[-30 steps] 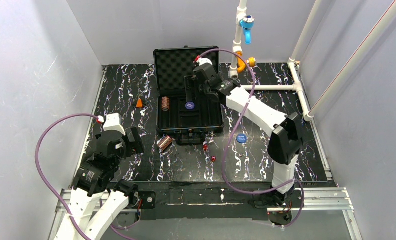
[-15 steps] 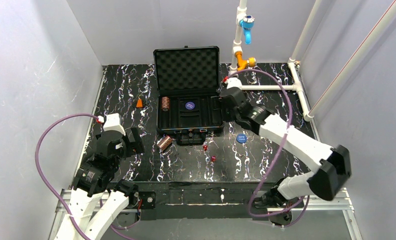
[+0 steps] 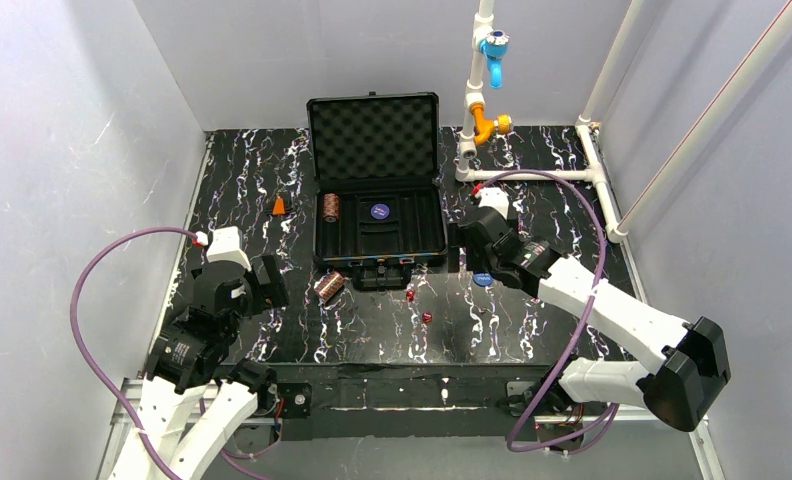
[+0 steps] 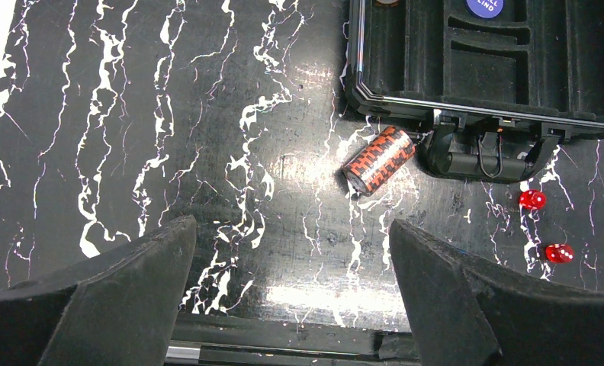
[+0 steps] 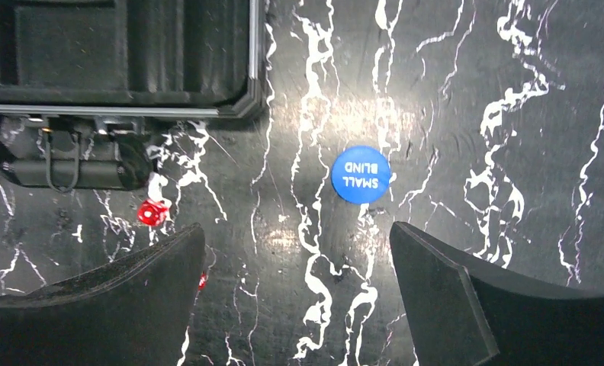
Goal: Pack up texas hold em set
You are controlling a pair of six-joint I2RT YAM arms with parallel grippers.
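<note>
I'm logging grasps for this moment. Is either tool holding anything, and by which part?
Nothing is held. The left tool and the right tool are both open and empty. The blue disc lies free in front of the right tool, untouched.

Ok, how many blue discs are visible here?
2. One blue disc lies inside the open case; the other lies on the table right of the case, beneath the open right gripper.

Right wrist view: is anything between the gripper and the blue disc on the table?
No. In the right wrist view only bare table separates the open right gripper from the blue disc; a red die lies off left.
</note>
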